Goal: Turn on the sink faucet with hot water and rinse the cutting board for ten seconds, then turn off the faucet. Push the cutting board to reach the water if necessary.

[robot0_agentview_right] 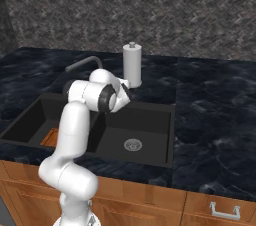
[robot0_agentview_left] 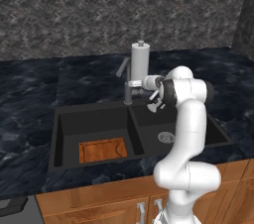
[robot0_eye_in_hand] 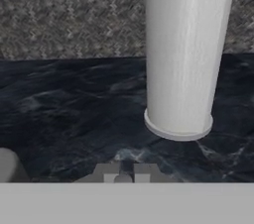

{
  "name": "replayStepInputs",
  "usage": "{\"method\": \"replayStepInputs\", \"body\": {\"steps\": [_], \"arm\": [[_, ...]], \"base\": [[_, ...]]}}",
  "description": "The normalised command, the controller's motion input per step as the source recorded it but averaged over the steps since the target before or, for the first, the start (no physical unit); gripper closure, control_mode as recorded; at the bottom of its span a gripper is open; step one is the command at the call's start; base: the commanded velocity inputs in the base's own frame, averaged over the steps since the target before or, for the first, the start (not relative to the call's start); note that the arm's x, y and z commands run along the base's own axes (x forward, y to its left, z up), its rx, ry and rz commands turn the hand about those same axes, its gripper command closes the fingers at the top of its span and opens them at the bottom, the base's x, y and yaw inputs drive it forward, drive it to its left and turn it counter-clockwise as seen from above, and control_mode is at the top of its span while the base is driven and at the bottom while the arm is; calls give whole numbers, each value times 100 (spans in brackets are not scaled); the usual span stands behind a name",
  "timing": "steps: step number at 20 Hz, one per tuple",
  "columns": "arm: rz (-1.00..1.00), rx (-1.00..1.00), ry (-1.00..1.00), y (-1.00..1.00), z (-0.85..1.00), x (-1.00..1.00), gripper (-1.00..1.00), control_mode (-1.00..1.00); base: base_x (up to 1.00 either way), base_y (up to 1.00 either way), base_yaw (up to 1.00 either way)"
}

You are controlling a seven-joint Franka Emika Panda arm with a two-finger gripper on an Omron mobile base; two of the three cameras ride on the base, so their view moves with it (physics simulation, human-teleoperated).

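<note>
Gripper (robot0_agentview_left: 155, 100) hangs beside the sink faucet (robot0_agentview_left: 127, 85), before the paper towel roll; whether its jaws are parted, I cannot tell. Cutting board (robot0_agentview_left: 102, 149) lies in the sink (robot0_agentview_left: 57, 134), left of the faucet.

No lettering, labels, brand marks or numbers can be read anywhere in these views. The light grey paper towel roll, standing just beyond the fingertips, has a plain unmarked body. The sink faucet (robot0_agentview_left: 128, 82) and the cutting board (robot0_agentview_left: 102, 149) likewise carry no legible markings.
</note>
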Motion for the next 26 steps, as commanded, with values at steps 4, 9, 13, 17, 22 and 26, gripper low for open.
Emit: {"method": "replayStepInputs", "body": {"steps": [4, 9, 13, 17, 22, 26], "arm": [[0, 1, 0, -24, -2, 0, 100, -100], [0, 1, 0, -41, 0, 0, 100, -100], [0, 2, 0, -47, 0, 0, 100, -100], [0, 3, 0, -53, 0, 0, 100, -100], [0, 3, 0, -55, 0, 0, 100, -100], [0, 3, 0, -52, -2, 0, 100, -100]], "base": [[0, 0, 0], [0, 0, 0], [0, 0, 0], [0, 0, 0], [0, 0, 0], [0, 0, 0]]}}
